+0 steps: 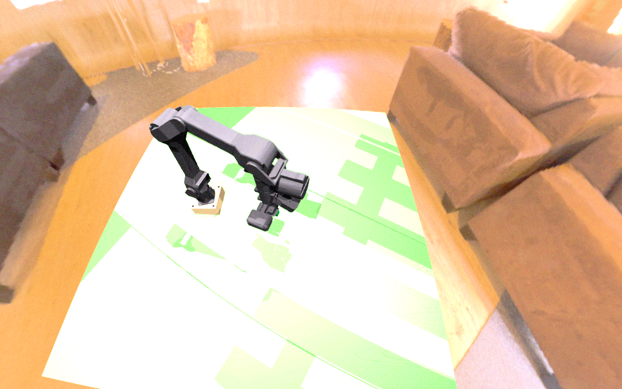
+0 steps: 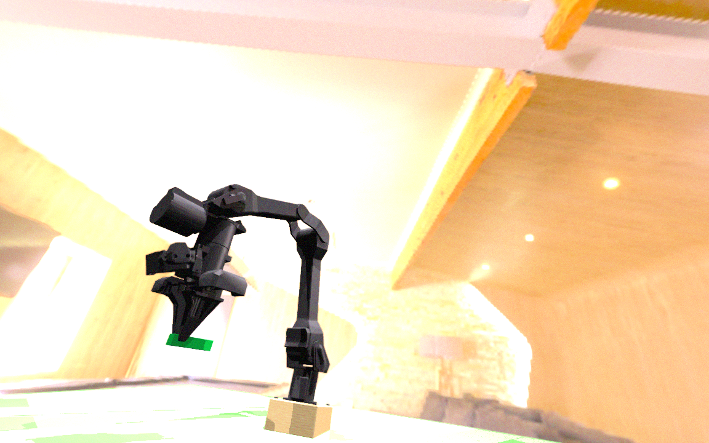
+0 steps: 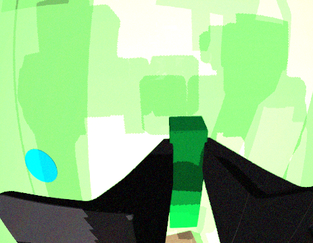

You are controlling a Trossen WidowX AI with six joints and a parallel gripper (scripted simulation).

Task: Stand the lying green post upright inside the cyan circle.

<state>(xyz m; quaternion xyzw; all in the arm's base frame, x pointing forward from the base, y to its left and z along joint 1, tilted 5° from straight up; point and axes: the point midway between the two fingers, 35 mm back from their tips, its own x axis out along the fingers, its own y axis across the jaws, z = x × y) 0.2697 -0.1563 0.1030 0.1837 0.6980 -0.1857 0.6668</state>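
My gripper point(image 2: 181, 337) point(image 3: 188, 143) is shut on the green post and holds it well above the table. The green post point(image 2: 198, 344) point(image 3: 187, 175) lies roughly level across the fingertips, not upright. Its longer part sticks out toward the arm's base side in the exterior view. The cyan circle point(image 3: 41, 165) lies flat on the table at the lower left of the wrist view, to the side of the post, with nothing on it. In the top view the arm hides the circle and nearly all of the post.
The arm's base stands on a wooden block point(image 1: 207, 209) point(image 2: 297, 418) on the table point(image 1: 134, 328). Light and green patches and shadows cover the tabletop. A dark sofa point(image 1: 28, 96) and a brown sofa point(image 1: 458, 115) stand beyond the table's edges.
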